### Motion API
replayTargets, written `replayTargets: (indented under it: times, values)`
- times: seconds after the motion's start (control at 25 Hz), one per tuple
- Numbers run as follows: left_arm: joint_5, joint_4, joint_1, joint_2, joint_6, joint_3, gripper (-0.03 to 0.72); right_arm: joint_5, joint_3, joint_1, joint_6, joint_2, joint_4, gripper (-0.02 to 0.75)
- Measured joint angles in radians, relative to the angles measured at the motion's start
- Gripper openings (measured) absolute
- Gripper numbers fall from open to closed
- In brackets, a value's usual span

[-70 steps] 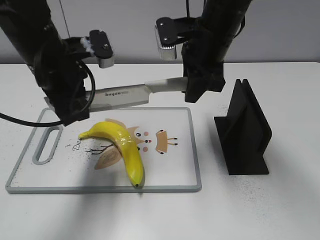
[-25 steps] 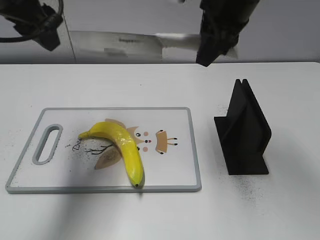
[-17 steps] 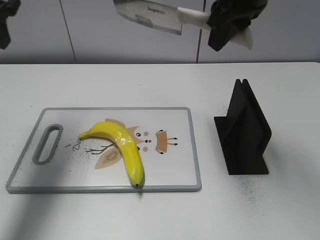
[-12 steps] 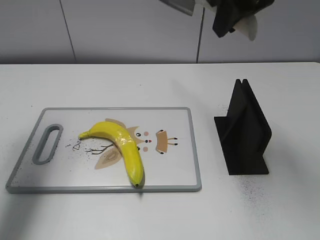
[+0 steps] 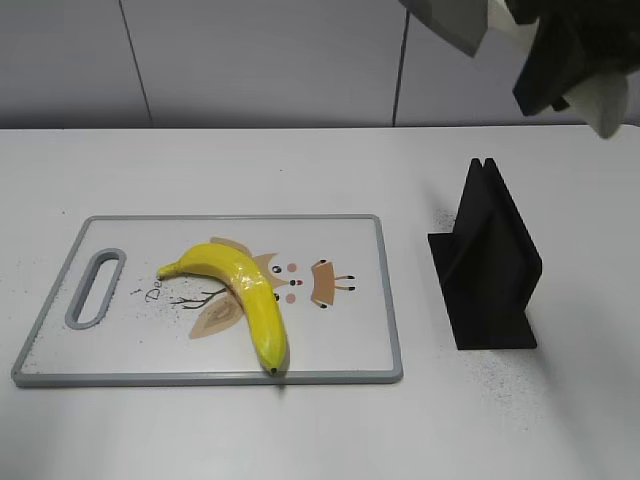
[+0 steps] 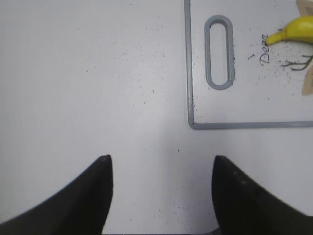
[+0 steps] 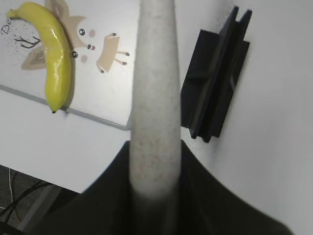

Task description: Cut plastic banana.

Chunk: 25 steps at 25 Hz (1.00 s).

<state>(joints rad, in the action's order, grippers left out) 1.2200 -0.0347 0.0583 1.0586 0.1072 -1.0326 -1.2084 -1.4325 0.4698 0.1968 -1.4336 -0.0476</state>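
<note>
Here we hold the knife (image 7: 155, 93) clamped in our right gripper (image 5: 565, 65), high above the table; the banana (image 5: 243, 297) lies uncut on the cutting board (image 5: 350, 345), down-left, while our left gripper (image 6: 159, 188) hangs open.

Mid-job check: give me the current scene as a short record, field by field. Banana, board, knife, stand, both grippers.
banana: whole, no cut visible, lying on the cutting board
cutting board: flat on the white table, handle slot at its left end
knife: handle clamped in the right gripper, raised high above the table
knife stand: black, slotted, empty, to the right of the board
left gripper: open, holding nothing, over bare table left of the board
</note>
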Motion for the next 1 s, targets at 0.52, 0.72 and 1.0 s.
replayTargets:
  times: [0.52,0.72,1.0]
  values:
    - [-0.111,-0.001,0.0,-0.556,0.0,0.352,0.586,0.171,0.472,0.0,0.255,0.278,0.119,0.162]
    - [-0.132,-0.002,0.0,-0.762,0.0,0.468,0.582,0.184,0.538,0.0,0.264,0.296,0.119,0.162]
    - [-0.136,-0.003,0.0,-0.988,0.0,0.539,0.569,0.257,0.57,0.0,0.266,0.296,0.119,0.162]
